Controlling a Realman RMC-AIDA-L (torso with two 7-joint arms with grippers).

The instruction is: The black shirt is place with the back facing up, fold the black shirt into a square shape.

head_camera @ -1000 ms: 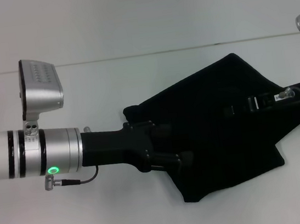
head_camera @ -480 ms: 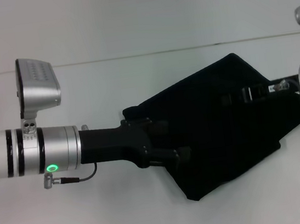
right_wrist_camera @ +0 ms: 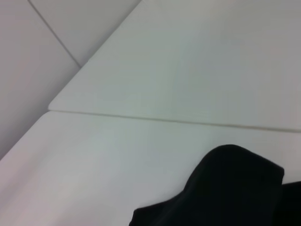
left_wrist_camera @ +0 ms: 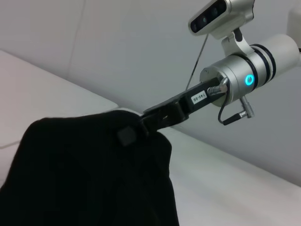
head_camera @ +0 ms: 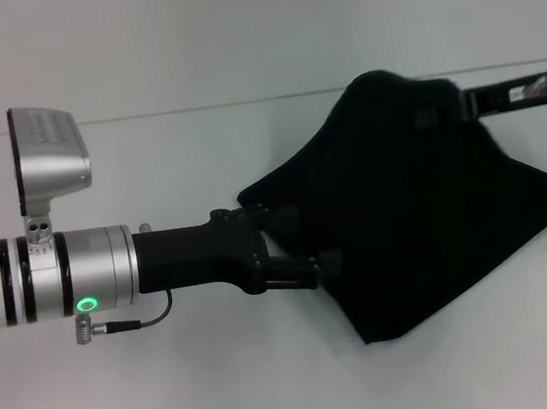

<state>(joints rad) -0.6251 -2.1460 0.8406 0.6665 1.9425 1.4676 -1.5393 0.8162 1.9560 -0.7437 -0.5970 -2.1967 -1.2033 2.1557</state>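
While the black shirt [head_camera: 425,205] hangs bunched between two arms above the white table [head_camera: 178,399], its fold into a square is judged only partly made; the cloth forms a rough slack wedge, one high corner at the far side, one low corner toward the near side, its lower edge near or on the table. At that high corner the right gripper [left_wrist_camera: 134,129] pinches a tuck of fabric, its jaws pressed together on the cloth, as the left wrist view shows plainly; the shirt drapes down and away from those jaws. At the opposite edge, the left gripper [head_camera: 307,266] meets the fabric just beyond its tip; black fingers against black cloth blur the outline, but the jaws are spread wide, not clamped on the shirt. The right wrist view shows only a rounded hump of shirt below that arm and bare table beyond.

The chief risk, as judged from here: the soft cloth slips from the narrow pinch of the right jaws if the two arms pull apart or move unevenly; the fold would then collapse into a heap. A slack middle could also drag across the table and crease the layer beneath, leaving a skewed shape rather than a square.
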